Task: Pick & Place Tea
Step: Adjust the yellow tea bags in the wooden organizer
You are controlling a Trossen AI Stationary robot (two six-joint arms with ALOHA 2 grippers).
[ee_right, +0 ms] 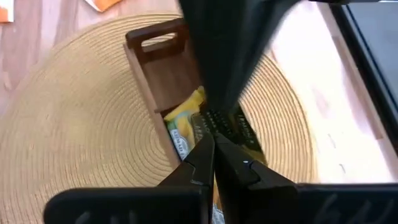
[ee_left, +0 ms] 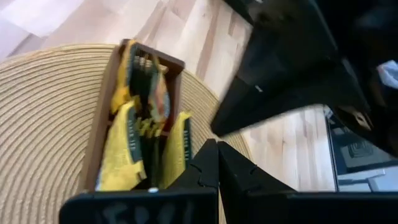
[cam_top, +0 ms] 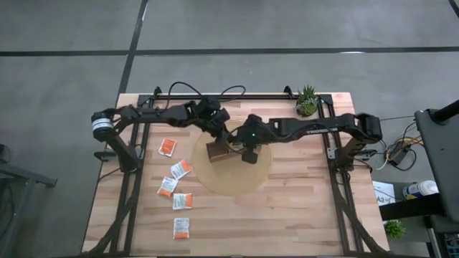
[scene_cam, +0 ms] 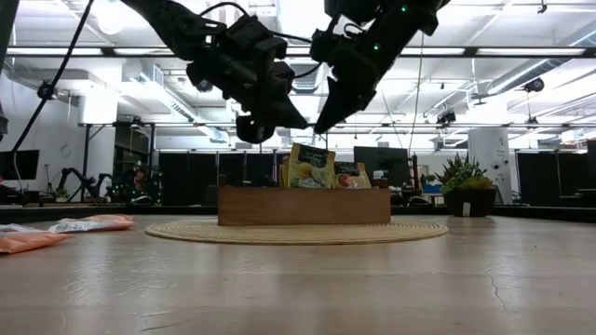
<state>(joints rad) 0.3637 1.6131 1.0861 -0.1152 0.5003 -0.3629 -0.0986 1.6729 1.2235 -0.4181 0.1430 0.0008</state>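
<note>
Both grippers, left [scene_cam: 279, 119] and right [scene_cam: 321, 121], hover pinched shut and empty over the brown wooden tray [cam_top: 217, 153] mid-frame; orange-and-white paper tea sachets [cam_top: 181, 201] wait lower left; arms so close could clash.

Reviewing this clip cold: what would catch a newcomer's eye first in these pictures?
Both dark arms meet over the middle of the table, the left gripper and right gripper shut and empty, hanging just above the wooden tray. The tray sits on a round woven mat and holds upright yellow-green tea sachets. Five orange-and-white sachets lie scattered on the bare wood to the mat's left side.
</note>
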